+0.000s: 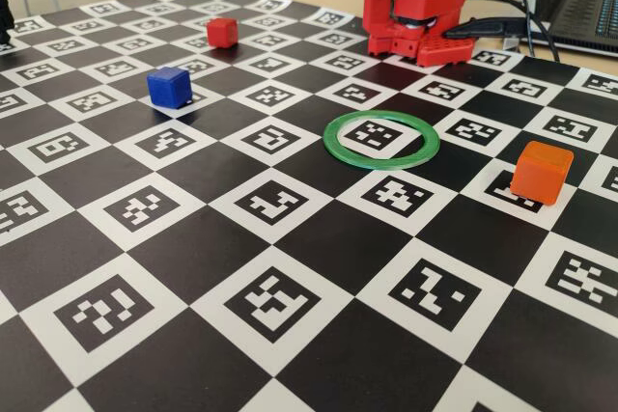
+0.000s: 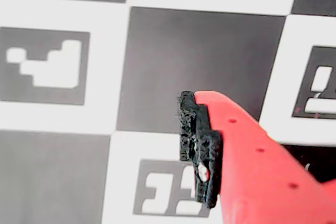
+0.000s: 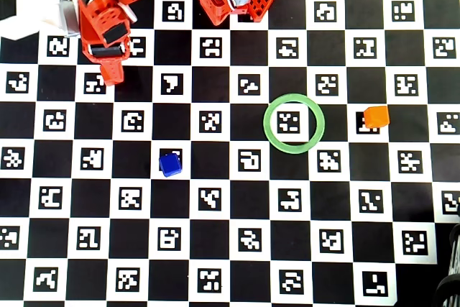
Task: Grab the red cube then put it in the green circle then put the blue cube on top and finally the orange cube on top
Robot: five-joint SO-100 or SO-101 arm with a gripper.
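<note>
On the checkered counter [image 1: 290,354], the green circle [image 1: 380,139] lies empty; the orange cube [image 1: 542,172] sits right of it in the fixed view, blue cube [image 1: 169,86] and red cube [image 1: 222,32] well left. The hand [image 3: 112,77] hovers apart from all; whether its jaws are parted cannot be told.

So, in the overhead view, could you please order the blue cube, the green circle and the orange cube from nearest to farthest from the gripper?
The gripper is at the upper left.
1. blue cube: below it, slightly to the right.
2. green circle: right of centre.
3. orange cube: just right of the circle.
</note>
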